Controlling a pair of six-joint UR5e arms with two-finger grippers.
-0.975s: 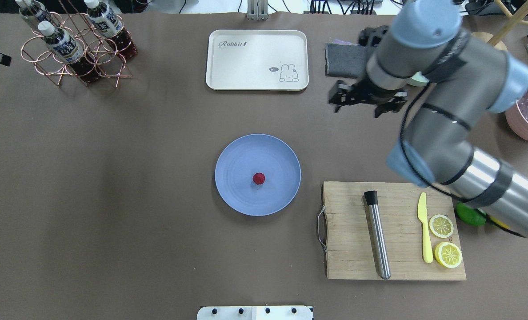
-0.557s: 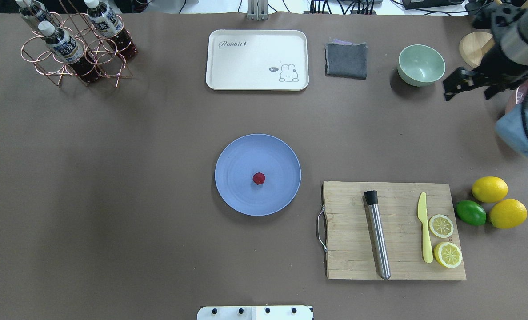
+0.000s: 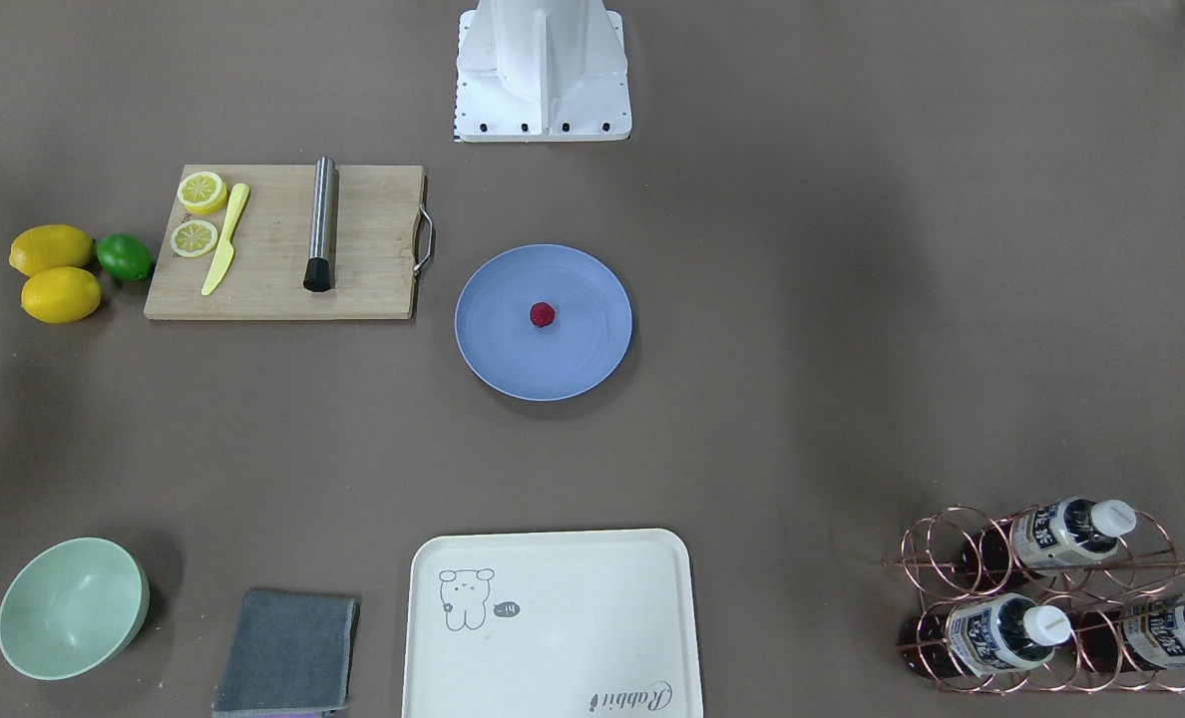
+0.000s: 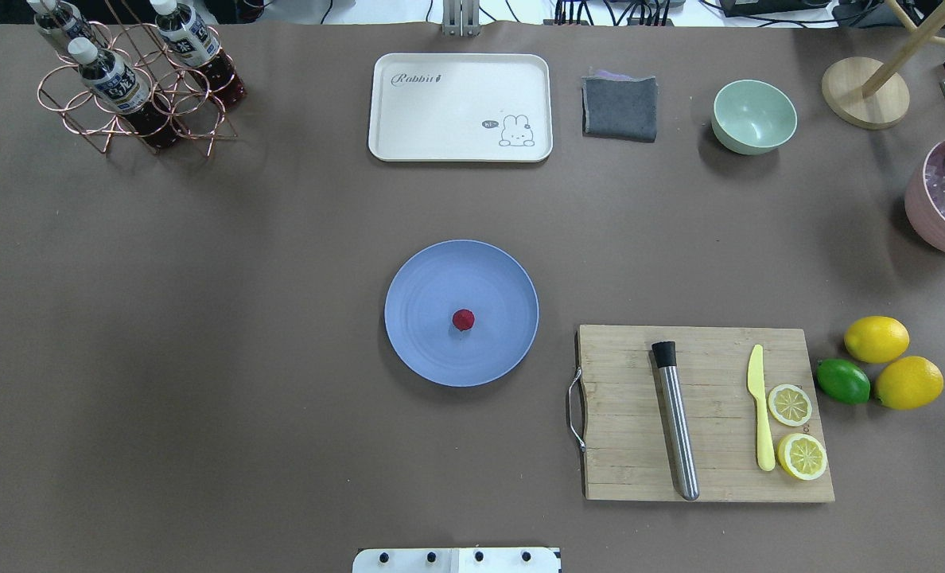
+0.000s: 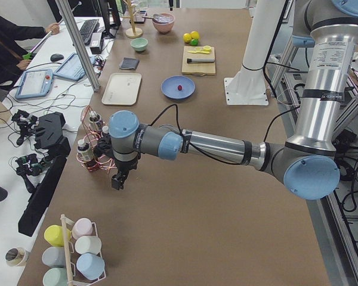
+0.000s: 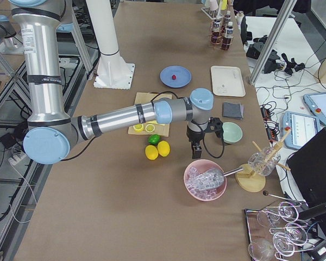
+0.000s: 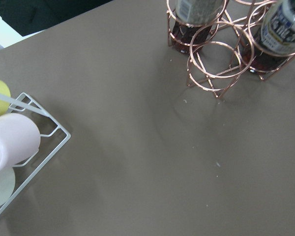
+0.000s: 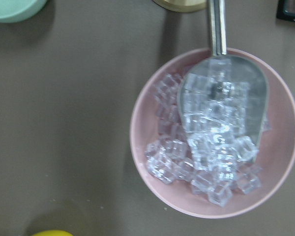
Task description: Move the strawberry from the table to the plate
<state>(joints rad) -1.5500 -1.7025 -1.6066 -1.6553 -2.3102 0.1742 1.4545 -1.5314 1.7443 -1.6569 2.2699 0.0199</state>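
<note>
The strawberry (image 4: 463, 320) is a small dark red lump lying near the middle of the round blue plate (image 4: 425, 286) on the brown table (image 4: 202, 318). The front-facing view shows the same strawberry (image 3: 543, 315) on the plate (image 3: 503, 339). Neither arm appears in those two views. In the exterior left view my left gripper (image 5: 117, 182) hangs by the bottle rack, far from the plate (image 5: 170, 90). My right gripper (image 6: 196, 152) hangs above the pink ice bowl in the exterior right view. Both are open.
A wooden cutting board (image 4: 624, 414) with a steel muddler, a yellow knife and lemon slices lies right of the plate. Lemons (image 4: 876, 339) and a lime sit beyond it. A cream tray (image 4: 460, 107), grey cloth, mint bowl (image 4: 754, 116), pink ice bowl (image 8: 214, 132) and bottle rack (image 4: 134, 79) line the far side.
My right arm has swung away to the right and left the overhead view, uncovering the mint bowl and the lemons. The strawberry has stayed put on the plate.
</note>
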